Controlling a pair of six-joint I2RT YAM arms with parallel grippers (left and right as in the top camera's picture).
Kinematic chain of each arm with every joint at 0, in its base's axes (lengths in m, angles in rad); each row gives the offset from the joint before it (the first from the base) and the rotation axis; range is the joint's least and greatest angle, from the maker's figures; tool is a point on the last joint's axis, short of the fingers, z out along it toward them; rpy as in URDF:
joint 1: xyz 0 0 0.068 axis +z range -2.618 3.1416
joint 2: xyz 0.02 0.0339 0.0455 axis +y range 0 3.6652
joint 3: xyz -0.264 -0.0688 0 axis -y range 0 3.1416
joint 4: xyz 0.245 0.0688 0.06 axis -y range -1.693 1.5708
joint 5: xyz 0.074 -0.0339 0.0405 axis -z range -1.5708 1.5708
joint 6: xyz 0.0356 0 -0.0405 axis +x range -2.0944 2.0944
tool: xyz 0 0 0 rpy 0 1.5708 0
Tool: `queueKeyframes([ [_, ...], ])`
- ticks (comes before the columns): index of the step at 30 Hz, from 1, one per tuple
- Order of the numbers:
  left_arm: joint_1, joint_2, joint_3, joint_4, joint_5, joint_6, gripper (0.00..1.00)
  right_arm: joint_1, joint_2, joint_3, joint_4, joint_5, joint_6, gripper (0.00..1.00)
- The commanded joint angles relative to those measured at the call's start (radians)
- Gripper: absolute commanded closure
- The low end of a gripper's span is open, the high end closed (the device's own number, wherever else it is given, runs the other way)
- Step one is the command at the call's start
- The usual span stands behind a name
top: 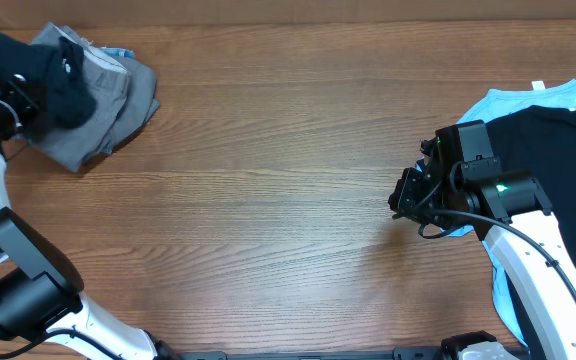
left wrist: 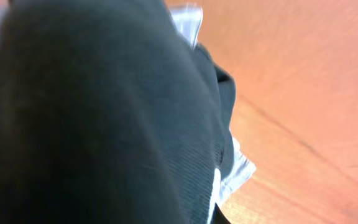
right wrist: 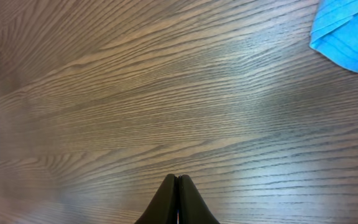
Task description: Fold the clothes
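Nearest, the right tool (right wrist: 177, 198), its tips pressed together, hung over the table (top: 268, 200) just left of the light blue cloth (top: 513, 100) and black shirt (top: 558, 150), while at the far left corner the left tool (top: 26, 98), its grip impossible to tell, met the dark garment (top: 63, 75) atop grey clothes (top: 118, 105).

At the table's (top: 268, 200) far left corner a clothes pile (top: 108, 100), at its right edge spread shirts (top: 568, 150), well apart.

The frame is mostly filled by blurred dark ribbed fabric (left wrist: 104, 124), pale cloth (left wrist: 238, 171) glimpsed underneath, tabletop (left wrist: 309, 93) at right.
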Motion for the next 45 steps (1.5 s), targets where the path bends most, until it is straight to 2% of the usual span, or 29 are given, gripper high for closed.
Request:
queueKeyframes([
  [1, -0.007, -0.023, 0.054, 0.045, 0.155, -0.072, 0.96, -0.004, -0.004, 0.015, 0.000, 0.027, -0.003, 0.96],
  [5, -0.045, -0.023, 0.083, 0.183, 0.275, -0.195, 0.96, -0.004, -0.004, 0.015, -0.002, 0.035, -0.003, 0.96],
  [9, -0.110, -0.019, 0.083, 0.309, 0.288, -0.270, 0.96, -0.004, -0.004, 0.015, -0.002, 0.036, -0.003, 0.96],
  [13, -0.177, -0.004, 0.083, 0.348, 0.255, -0.254, 0.96, -0.004, -0.004, 0.015, -0.002, 0.043, -0.002, 0.96],
  [17, -0.188, 0.041, 0.083, 0.335, 0.233, -0.193, 0.96, -0.004, -0.004, 0.015, -0.014, 0.042, -0.002, 0.96],
  [24, -0.080, 0.132, 0.083, 0.259, 0.204, -0.124, 0.96, -0.004, -0.004, 0.015, -0.051, 0.042, -0.002, 0.96],
  [25, -0.056, 0.142, 0.083, 0.237, 0.203, -0.113, 0.89, -0.004, -0.004, 0.015, -0.054, 0.042, -0.002, 0.96],
  [27, -0.019, 0.157, 0.083, 0.191, 0.205, -0.102, 0.45, -0.004, -0.004, 0.015, -0.057, 0.042, -0.002, 0.96],
  [28, -0.002, 0.159, 0.083, 0.155, 0.204, -0.099, 0.18, -0.004, -0.004, 0.015, -0.058, 0.042, -0.002, 0.96],
  [29, 0.017, 0.161, 0.083, 0.121, 0.200, -0.091, 0.00, -0.004, -0.004, 0.015, -0.058, 0.042, -0.002, 0.96],
  [38, 0.187, 0.040, 0.148, -0.058, 0.367, -0.066, 0.00, -0.004, -0.008, 0.015, -0.070, 0.042, -0.003, 0.96],
  [42, 0.195, -0.103, 0.194, -0.178, 0.382, 0.055, 0.00, -0.004, -0.034, 0.017, -0.048, 0.043, -0.018, 0.96],
  [45, 0.147, -0.235, 0.225, -0.274, 0.382, 0.132, 0.00, 0.000, -0.077, 0.031, -0.035, 0.050, -0.043, 0.96],
])
